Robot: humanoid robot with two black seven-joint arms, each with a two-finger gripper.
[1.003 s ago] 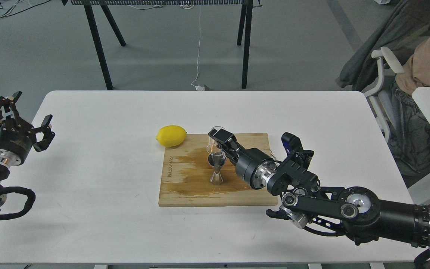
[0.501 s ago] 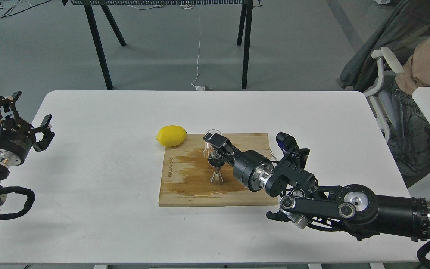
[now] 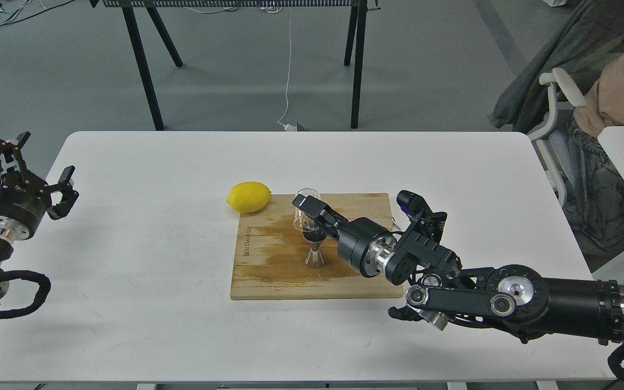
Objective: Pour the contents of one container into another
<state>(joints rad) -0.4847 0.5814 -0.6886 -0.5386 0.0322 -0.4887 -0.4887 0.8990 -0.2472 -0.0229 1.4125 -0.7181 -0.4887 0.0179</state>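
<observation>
So I'm running this from the remote seat, and nearest to me my right gripper is clamped on the little clear glass cup, holding it up off the cutting board right over the steel jigger. The cup is looking tilted rather than upright, with its lower end sitting just above the jigger's top cone. The jigger is standing upright on the board, roughly mid-board. Whether anything is actually flowing I can't tell, the glass is too small and see-through at this range, and I can't tell how much is left in it either.

The board is showing a big dark wet-looking patch around the jigger, so I'm guessing some liquid is ending up on the wood instead of in the jigger.

My read: the pickup and the lining-up are done and I'm in the pour itself. What's left is finishing the tip, leveling the cup and setting it down.

Further out, a lemon is touching the board's far left corner. My left gripper is hanging off to the side, fingers spread, holding nothing.
</observation>
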